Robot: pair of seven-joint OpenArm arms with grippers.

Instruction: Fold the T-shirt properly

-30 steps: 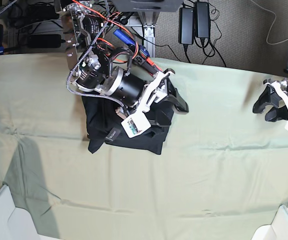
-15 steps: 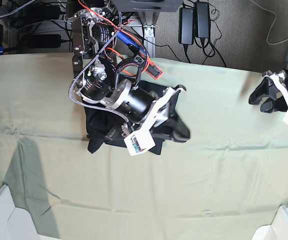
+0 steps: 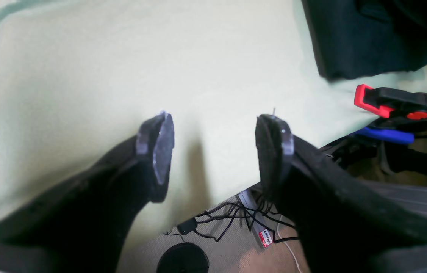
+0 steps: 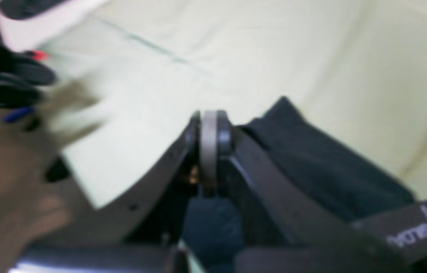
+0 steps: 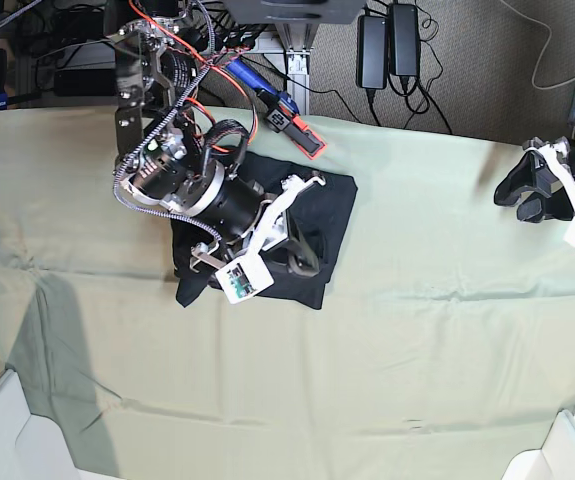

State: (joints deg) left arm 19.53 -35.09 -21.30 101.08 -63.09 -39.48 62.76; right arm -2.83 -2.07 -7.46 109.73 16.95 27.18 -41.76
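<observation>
From my station I see the T-shirt [image 5: 267, 235] lying as a compact black folded bundle on the pale green table cloth [image 5: 417, 340], just left of the middle of the base view, with my right gripper [image 5: 302, 255] poised over its near-right part, jaws pressed fully together with nothing caught between them. My left gripper [image 5: 529, 192] sits well apart at the far right edge of the cloth, its fingers [image 3: 156, 151] about half open and empty above bare cloth, and a red and black clamp [image 3: 391, 101] grips the table edge behind the T-shirt.
</observation>
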